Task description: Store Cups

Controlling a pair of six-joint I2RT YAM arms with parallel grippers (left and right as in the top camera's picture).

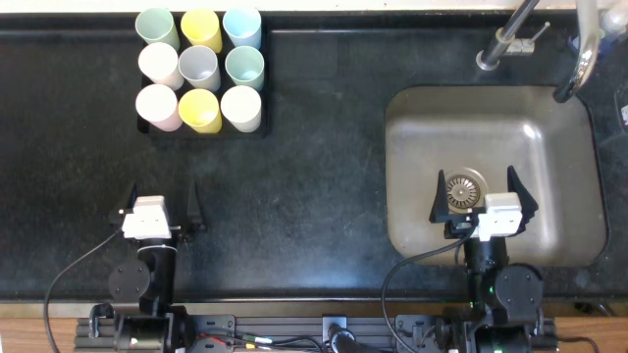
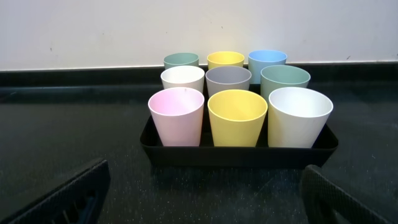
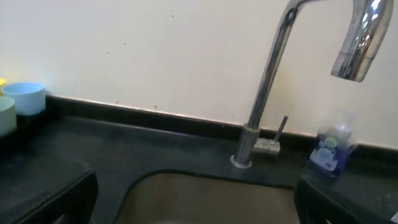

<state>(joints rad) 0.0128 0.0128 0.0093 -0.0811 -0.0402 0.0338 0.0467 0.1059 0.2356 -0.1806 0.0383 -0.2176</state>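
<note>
We see our left end effector with fingers apart, holding nothing. Nine cups stand upright in a black tray ahead of it. Our right end effector, fingers also apart, hangs above the sink.

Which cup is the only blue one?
The light blue plastic cup in the back corner of the black tray, on the side nearest the steel sink. The other eight are green, yellow, white, grey or pink.

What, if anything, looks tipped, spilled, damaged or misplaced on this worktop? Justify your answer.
Nothing stands out. All nine cups stand upright in three neat rows inside the black tray, with no visible tilt, damage or spill.
</note>
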